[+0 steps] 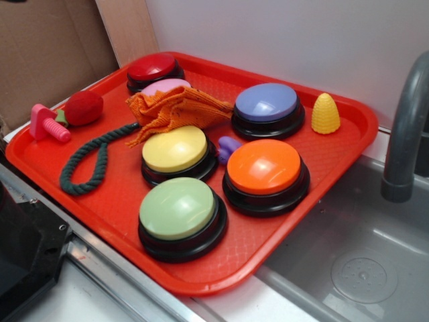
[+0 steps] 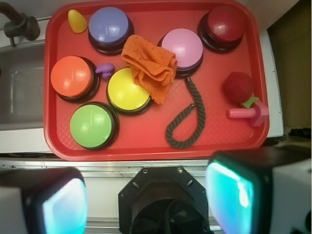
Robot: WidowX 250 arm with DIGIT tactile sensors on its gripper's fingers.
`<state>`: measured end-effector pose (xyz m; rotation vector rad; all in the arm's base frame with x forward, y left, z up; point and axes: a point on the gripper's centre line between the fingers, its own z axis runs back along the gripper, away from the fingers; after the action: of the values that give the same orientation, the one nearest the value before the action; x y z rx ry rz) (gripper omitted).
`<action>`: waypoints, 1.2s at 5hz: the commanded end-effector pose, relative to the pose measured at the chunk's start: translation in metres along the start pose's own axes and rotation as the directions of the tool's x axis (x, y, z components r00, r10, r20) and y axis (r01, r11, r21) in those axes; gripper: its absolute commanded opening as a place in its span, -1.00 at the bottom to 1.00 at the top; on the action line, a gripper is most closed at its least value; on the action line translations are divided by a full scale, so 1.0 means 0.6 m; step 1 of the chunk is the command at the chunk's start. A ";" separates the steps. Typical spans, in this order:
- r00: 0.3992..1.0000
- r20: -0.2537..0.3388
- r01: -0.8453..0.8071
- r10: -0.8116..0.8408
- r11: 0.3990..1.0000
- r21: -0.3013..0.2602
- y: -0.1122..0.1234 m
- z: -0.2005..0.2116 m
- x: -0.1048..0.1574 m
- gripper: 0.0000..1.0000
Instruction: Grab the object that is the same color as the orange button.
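Note:
The orange knitted cloth [image 1: 175, 109] lies crumpled on the red tray [image 1: 120, 194], draped between the pink button [image 1: 165, 86] and the yellow button [image 1: 175, 150]. In the wrist view the cloth [image 2: 149, 65] is at upper middle. The orange button [image 1: 265, 169] stands at the tray's right; in the wrist view it [image 2: 71, 76] is at left. My gripper [image 2: 146, 200] is open and empty, high above the counter at the tray's near edge, its two cyan pads [image 2: 229, 192] wide apart. The gripper does not show in the exterior view.
On the tray: red button [image 1: 153, 68], blue button [image 1: 267, 104], green button [image 1: 177, 210], yellow ridged cone [image 1: 326, 113], green rope loop [image 1: 90, 164], red ball [image 1: 84, 107], pink bolt [image 1: 47, 124], small purple piece [image 1: 228, 145]. A sink [image 1: 362, 255] with a grey faucet [image 1: 405, 134] lies right.

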<state>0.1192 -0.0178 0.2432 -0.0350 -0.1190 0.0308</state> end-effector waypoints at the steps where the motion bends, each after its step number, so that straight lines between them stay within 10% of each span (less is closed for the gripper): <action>1: 1.000 0.000 0.000 0.000 1.000 0.000 0.000 0.000 0.000 1.00; 3: 0.945 0.067 -0.323 0.322 0.946 0.007 0.017 -0.051 0.070 1.00; 6: 0.670 0.126 -0.728 0.731 0.681 -0.080 0.075 -0.186 0.162 1.00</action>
<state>0.2267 0.0198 0.1334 -0.0852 -0.2198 0.8412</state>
